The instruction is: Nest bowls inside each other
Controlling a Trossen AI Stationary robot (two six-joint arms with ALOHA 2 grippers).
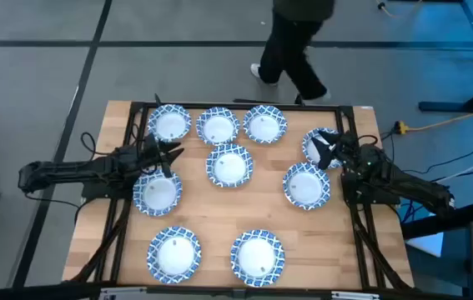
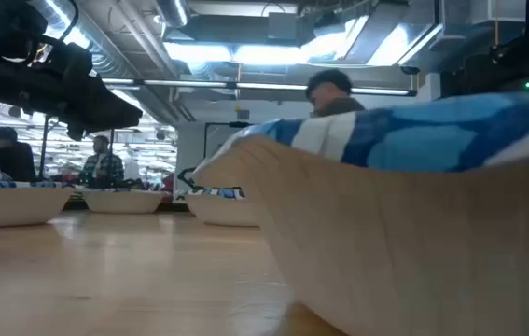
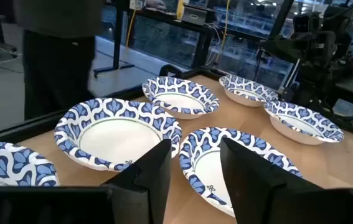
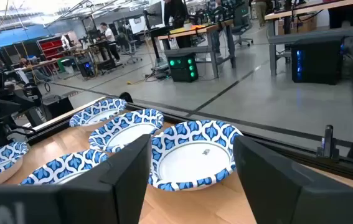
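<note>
Bowls (image 1: 229,164), nine, lie singly across the wooden table (image 1: 211,221), none nested. Left gripper (image 1: 168,155) hovers empty, fingers parted, between two left-side bowls; right gripper (image 1: 326,151), also parted and empty, hovers over the far-right bowl (image 1: 315,143).

Grey floor (image 1: 44,75), ceiling strip lights (image 2: 273,51), perhaps distant workbenches (image 4: 188,31).

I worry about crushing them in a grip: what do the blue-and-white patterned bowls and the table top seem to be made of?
The blue-and-white patterned bowls look like thin, matte pressed paper: the outer wall of the one close in the low view is plain tan with a soft, wavy rim, though coated card or plastic cannot be ruled out. The table top looks like light wood with visible plank grain.
</note>
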